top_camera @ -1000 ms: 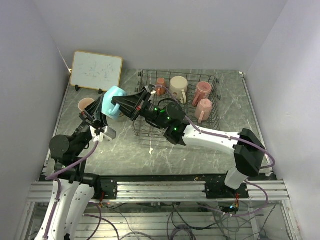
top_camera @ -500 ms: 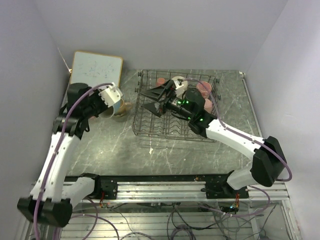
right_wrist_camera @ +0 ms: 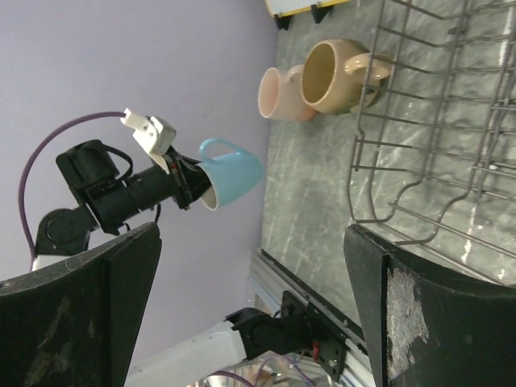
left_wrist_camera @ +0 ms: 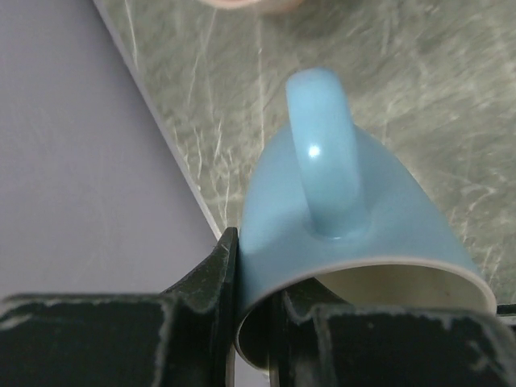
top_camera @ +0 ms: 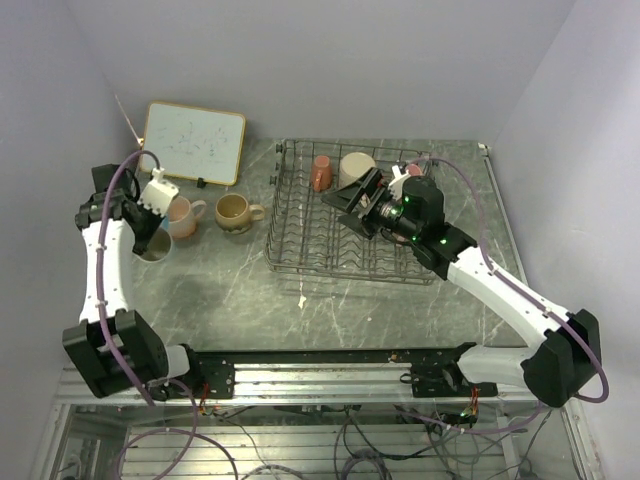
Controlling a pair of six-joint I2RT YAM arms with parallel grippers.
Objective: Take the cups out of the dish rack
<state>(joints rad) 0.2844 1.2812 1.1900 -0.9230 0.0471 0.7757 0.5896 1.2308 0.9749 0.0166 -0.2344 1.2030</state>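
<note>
My left gripper (left_wrist_camera: pixel 254 314) is shut on the rim of a light blue cup (left_wrist_camera: pixel 339 210), one finger outside the wall and one inside, handle up. It hangs over the table's left edge (top_camera: pixel 155 243). A pink cup (top_camera: pixel 183 215) and a tan cup (top_camera: pixel 235 212) stand on the table left of the dish rack (top_camera: pixel 300 250). A salmon cup (top_camera: pixel 321 172) and a cream cup (top_camera: pixel 357 168) sit in the rack's far part. My right gripper (top_camera: pixel 350 208) hovers open and empty over the rack, facing left (right_wrist_camera: pixel 250 298); other cups may be hidden beneath it.
A wood-framed whiteboard (top_camera: pixel 192 142) leans at the back left. The purple side wall runs close along the table's left edge (left_wrist_camera: pixel 161 137), beside the held cup. A metal rail (top_camera: pixel 330 360) borders the near edge.
The right gripper let go of the blue cup, opened wide and drew back right over the rack. The left arm swung the cup leftward past the tan and pink cups.
</note>
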